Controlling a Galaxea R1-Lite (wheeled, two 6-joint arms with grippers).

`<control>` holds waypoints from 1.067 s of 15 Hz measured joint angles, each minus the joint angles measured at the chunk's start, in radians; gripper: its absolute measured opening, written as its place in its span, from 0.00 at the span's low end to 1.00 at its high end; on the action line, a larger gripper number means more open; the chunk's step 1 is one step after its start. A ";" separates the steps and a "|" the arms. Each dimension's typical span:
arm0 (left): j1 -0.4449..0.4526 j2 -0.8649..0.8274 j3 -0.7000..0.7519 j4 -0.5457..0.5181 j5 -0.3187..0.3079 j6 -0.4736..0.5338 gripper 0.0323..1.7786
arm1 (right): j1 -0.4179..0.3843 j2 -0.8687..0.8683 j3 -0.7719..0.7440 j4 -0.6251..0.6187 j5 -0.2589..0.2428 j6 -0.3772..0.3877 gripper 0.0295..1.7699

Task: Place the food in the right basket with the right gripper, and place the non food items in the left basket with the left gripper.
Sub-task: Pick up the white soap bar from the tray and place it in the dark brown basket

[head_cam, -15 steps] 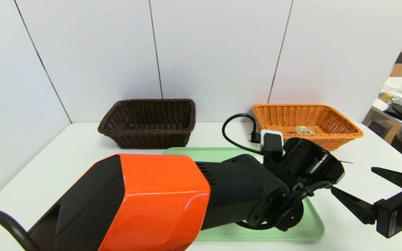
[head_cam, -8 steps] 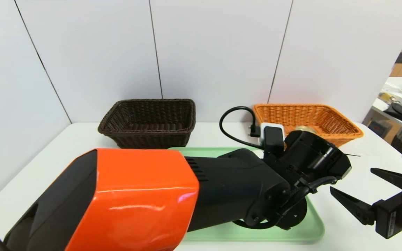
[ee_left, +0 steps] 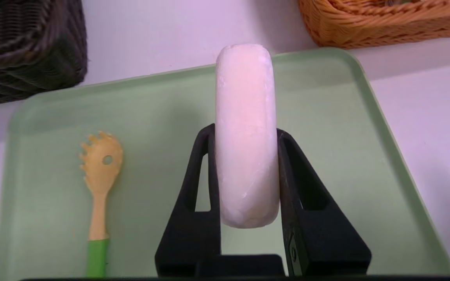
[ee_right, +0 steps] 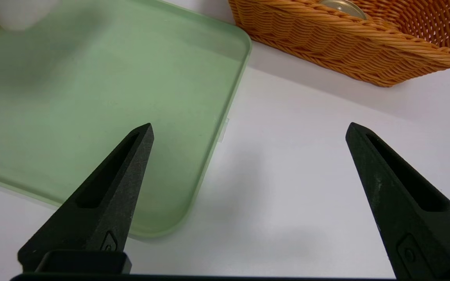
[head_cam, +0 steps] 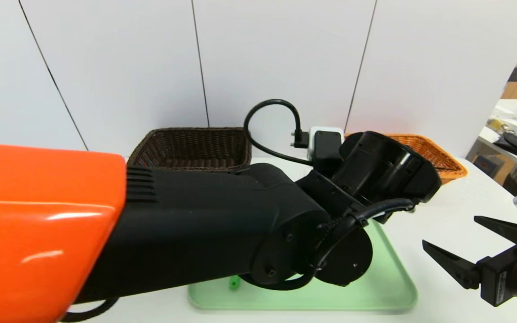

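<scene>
Head view: left arm (head_cam: 159,233) fills most of the picture and hides its own gripper and much of the tray.
Left gripper (ee_left: 246,134): clamped on the soap (ee_left: 246,132), one black finger (ee_left: 193,203) on each broad face; seen in the left wrist view.
Soap: white rounded block, standing on edge between the fingers, held above the tray (ee_left: 326,117) and clear of its floor, as far as the wrist view lets me judge.
Fork (ee_left: 99,183): yellow toothed head, green handle, lying flat on the tray beside the gripper, apart from it. In the head view only a bit of green shows under the arm.
Tray: pale green, on the white table (head_cam: 438,220), in front of both baskets.
Left basket (head_cam: 191,148): dark brown wicker at the back of the table, well apart from the soap; what shows of the inside is bare.
Right basket (ee_right: 350,39): orange wicker, just beyond the tray's far corner on the right.
Can (ee_right: 342,7): only its gold lid shows, inside the right basket.
Right gripper (ee_right: 248,130): fingers wide apart, holding nothing, hanging over the table by the tray's right edge, near the right basket.
</scene>
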 joint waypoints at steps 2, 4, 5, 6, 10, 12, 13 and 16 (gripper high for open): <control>0.024 -0.053 0.061 -0.045 0.006 0.029 0.23 | 0.002 0.003 -0.001 0.000 0.000 -0.004 0.96; 0.057 -0.096 0.100 -0.086 0.008 0.067 0.23 | 0.005 0.009 -0.002 -0.001 0.000 -0.004 0.96; 0.078 -0.113 0.109 -0.097 0.008 0.079 0.23 | 0.006 0.014 -0.004 -0.012 0.000 -0.004 0.96; 0.096 -0.126 0.114 -0.100 0.008 0.085 0.23 | 0.007 0.019 -0.004 -0.022 0.000 -0.004 0.96; 0.172 -0.163 0.117 -0.104 0.007 0.103 0.23 | 0.009 0.034 -0.004 -0.032 0.000 -0.007 0.96; 0.204 -0.171 0.116 -0.134 0.005 0.131 0.23 | 0.009 0.039 -0.007 -0.032 0.000 -0.008 0.96; 0.222 -0.172 0.116 -0.156 0.003 0.154 0.23 | 0.009 0.040 -0.007 -0.032 0.000 -0.008 0.96; 0.276 -0.173 0.118 -0.199 -0.008 0.206 0.23 | 0.012 0.043 -0.008 -0.032 0.000 -0.008 0.96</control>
